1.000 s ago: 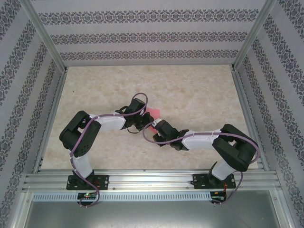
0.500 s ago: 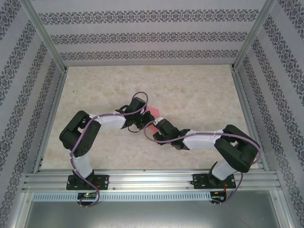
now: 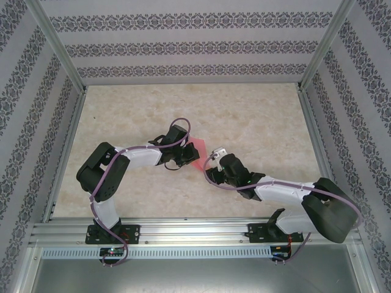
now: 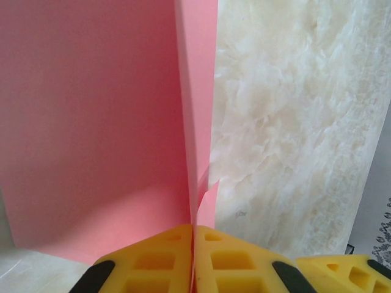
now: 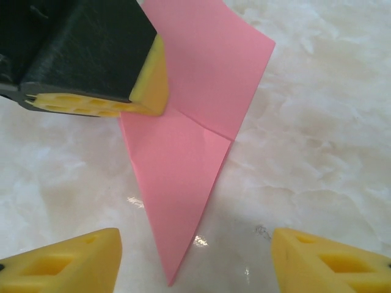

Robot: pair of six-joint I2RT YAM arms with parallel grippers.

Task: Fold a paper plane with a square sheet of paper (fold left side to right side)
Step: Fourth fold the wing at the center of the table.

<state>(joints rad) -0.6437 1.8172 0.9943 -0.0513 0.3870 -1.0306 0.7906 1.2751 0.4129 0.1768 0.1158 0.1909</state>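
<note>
The paper (image 5: 183, 165) lies part-folded near the table's (image 3: 256, 122) centre. The left gripper (image 4: 193, 235) is pinched shut on a raised fold; the right gripper (image 5: 195, 250), at the paper's 4 o'clock, stands wide and empty. With only one pinch, a left-arm tug could skew or tear the crease

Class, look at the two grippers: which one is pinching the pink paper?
The left gripper: its fingers are shut on the pink paper at its crease. The right gripper has its fingers wide apart, clear of it.
</note>
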